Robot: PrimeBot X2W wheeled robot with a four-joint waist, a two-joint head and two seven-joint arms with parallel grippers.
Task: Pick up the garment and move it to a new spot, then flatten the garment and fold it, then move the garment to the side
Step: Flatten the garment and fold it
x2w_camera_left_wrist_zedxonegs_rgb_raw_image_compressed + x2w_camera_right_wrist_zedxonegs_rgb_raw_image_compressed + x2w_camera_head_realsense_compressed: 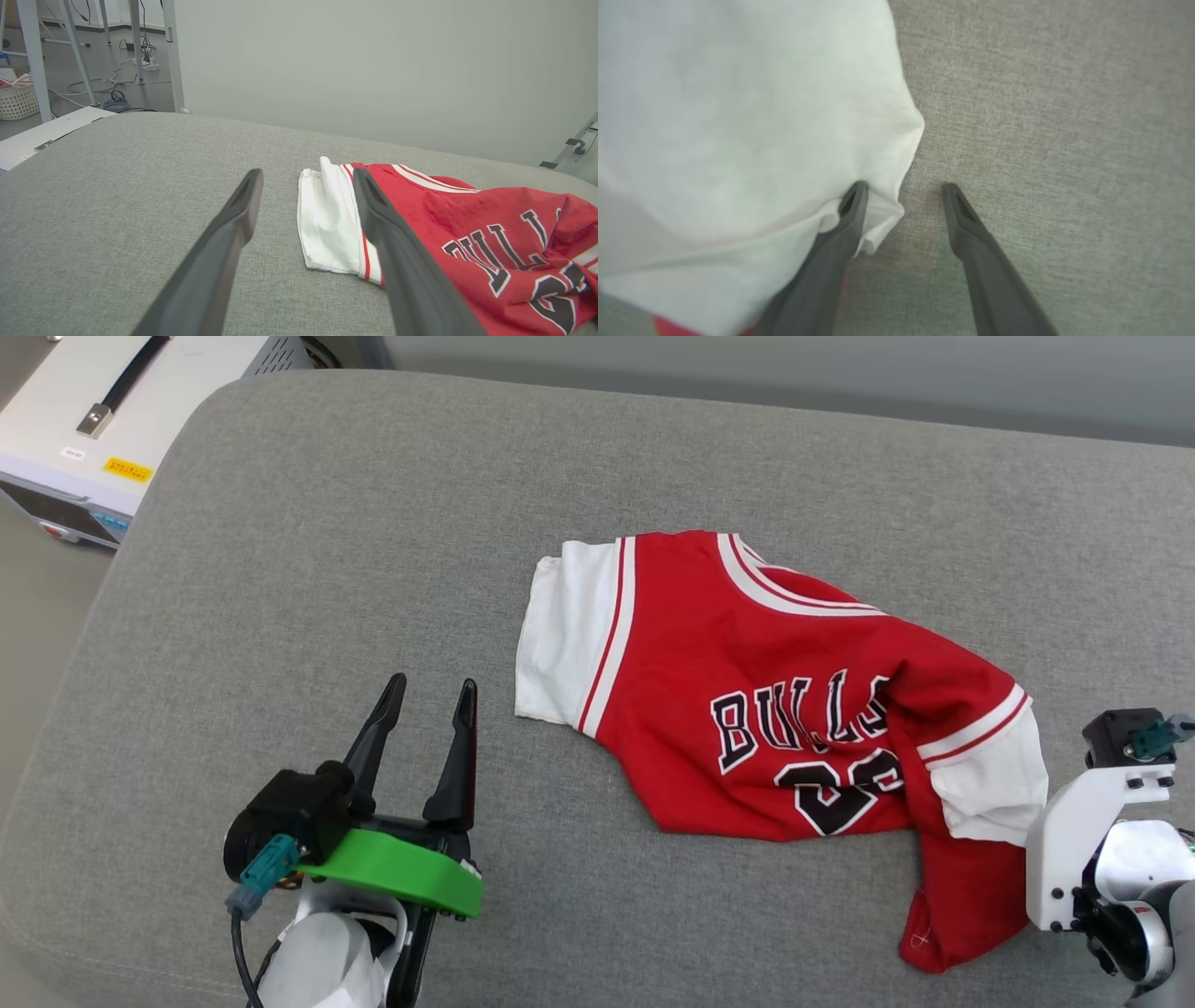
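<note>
Grey upholstered cushion spreads out under both arms, and the garment lies rumpled on it, lettering up, with the side nearest my right arm bunched and folded over. My left gripper hovers with its fingers spread and nothing between them. The flat white sleeve lies just ahead of it, toward its right finger, which I judge a handy grab point. My right gripper is parted too, pointing down at the bunched white sleeve. One finger touches the hem edge and the other sits over bare cushion just beside it. I read this as lining up a pinch on the bunched sleeve to pull it out flat, though neither side has a hold yet.
</note>
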